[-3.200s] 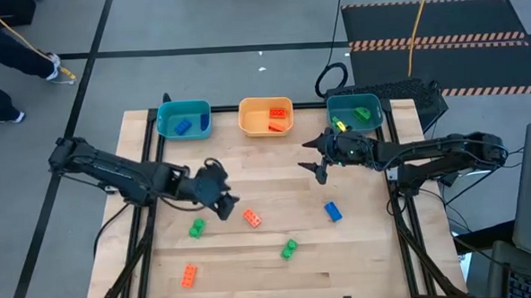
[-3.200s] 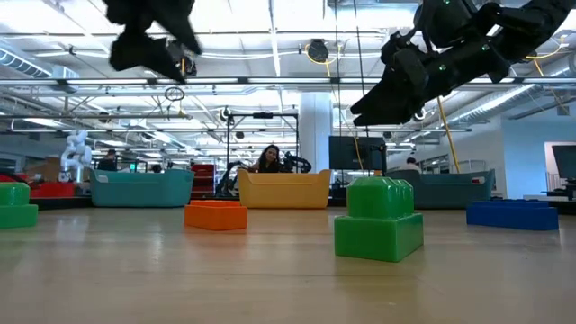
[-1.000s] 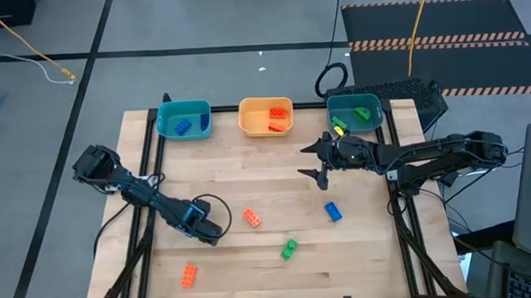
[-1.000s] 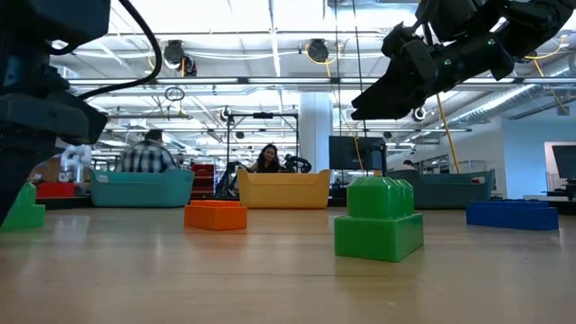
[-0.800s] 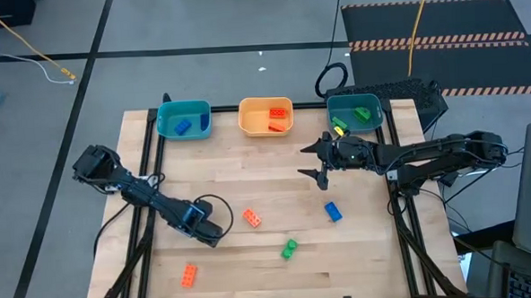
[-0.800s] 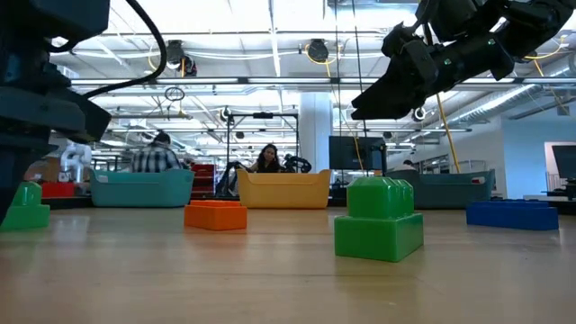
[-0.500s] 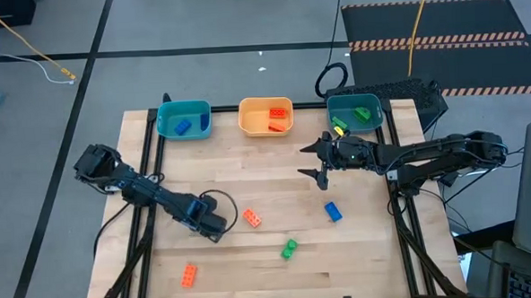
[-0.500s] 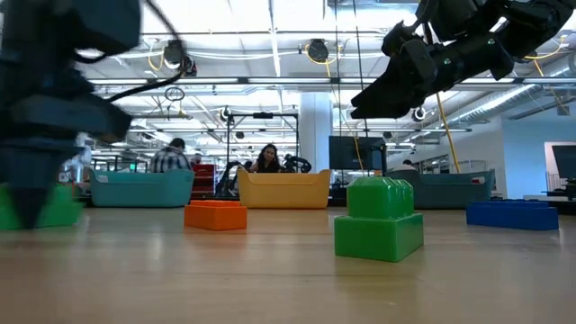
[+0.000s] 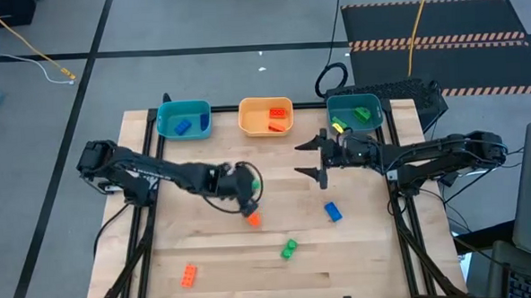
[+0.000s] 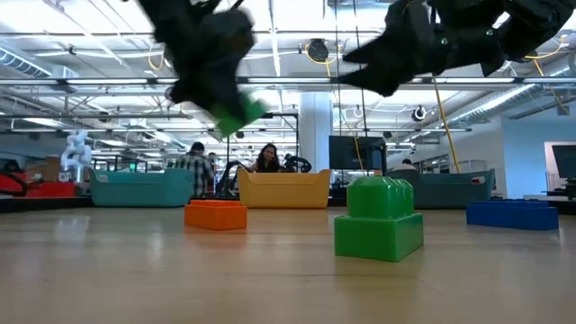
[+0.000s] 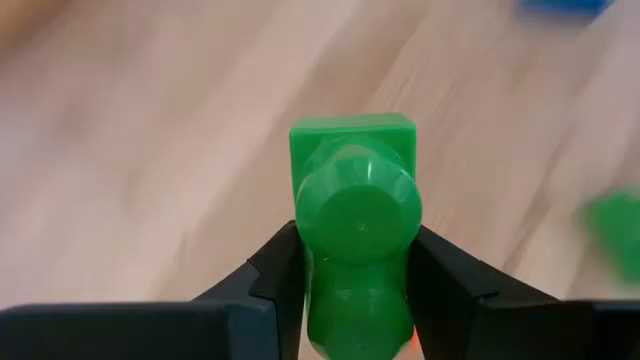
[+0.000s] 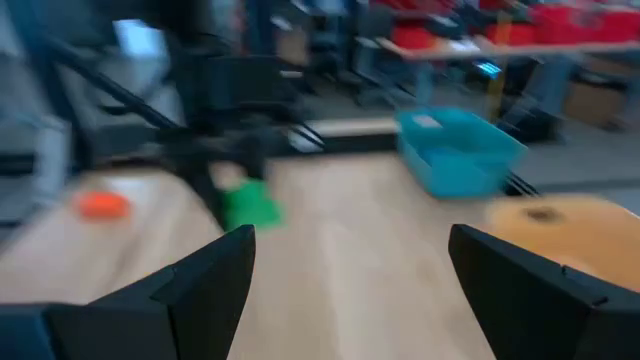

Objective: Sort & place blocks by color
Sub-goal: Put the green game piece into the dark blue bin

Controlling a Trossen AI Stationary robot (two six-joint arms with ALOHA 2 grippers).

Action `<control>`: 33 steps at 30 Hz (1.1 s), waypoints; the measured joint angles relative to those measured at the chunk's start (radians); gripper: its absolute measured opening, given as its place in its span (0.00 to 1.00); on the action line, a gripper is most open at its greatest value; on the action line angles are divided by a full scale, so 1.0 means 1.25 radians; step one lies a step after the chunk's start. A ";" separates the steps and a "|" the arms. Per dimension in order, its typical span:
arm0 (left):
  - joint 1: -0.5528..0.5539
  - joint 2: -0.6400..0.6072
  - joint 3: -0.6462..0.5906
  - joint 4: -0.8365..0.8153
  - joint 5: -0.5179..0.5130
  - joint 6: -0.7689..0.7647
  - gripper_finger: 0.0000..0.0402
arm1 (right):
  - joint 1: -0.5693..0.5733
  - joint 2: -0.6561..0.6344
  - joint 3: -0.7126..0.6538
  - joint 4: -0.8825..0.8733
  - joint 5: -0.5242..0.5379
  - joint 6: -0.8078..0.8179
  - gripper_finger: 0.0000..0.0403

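My left gripper (image 9: 248, 187) hangs over the middle of the table, shut on a green block (image 9: 252, 180), which also shows high in the low view (image 10: 239, 113). An orange-red block (image 9: 253, 220) lies on the wood just below it. On the table lie a second green block (image 9: 290, 249), a blue block (image 9: 332, 212) and another orange-red block (image 9: 189, 275). My right gripper (image 9: 308, 159) is open, up in the air near the right teal tray (image 9: 377, 117), touching nothing. My left gripper pinches the green block between its two fingers (image 11: 283, 268), one on each side face (image 11: 308, 215). A round stud (image 11: 358, 195) faces the wrist camera. The fingers come from above, slanting down. The block is lifted clear of the table.
Three trays stand along the far edge: the left teal tray (image 9: 168, 128) with two blue blocks, an orange tray (image 9: 245, 123) with orange-red blocks, and the right teal tray with green blocks. Bare wood lies between the trays and the loose blocks. People move in the room behind.
My left gripper has risen from the table's near-left part and swung toward the right and far side, to the middle of the table. The green block it closed on has come up with it, lifted clear of the wood. My right gripper has shifted slightly.
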 joint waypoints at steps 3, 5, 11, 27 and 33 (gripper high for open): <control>0.033 0.000 0.031 0.110 0.004 0.113 0.33 | 0.001 0.000 0.000 0.040 -0.048 0.024 0.82; 0.054 -0.001 0.047 0.159 0.033 0.164 0.33 | 0.001 0.000 0.000 0.043 -0.057 0.034 0.82; 0.102 -0.001 0.054 0.231 0.107 0.234 0.33 | 0.001 0.000 0.000 0.062 -0.059 0.062 0.82; 0.142 0.038 0.054 0.392 0.192 0.381 0.33 | 0.034 0.067 0.000 0.216 -0.080 0.107 0.82; 0.140 0.065 0.052 0.442 0.215 0.386 0.33 | 0.034 0.114 0.000 0.267 -0.079 0.134 0.82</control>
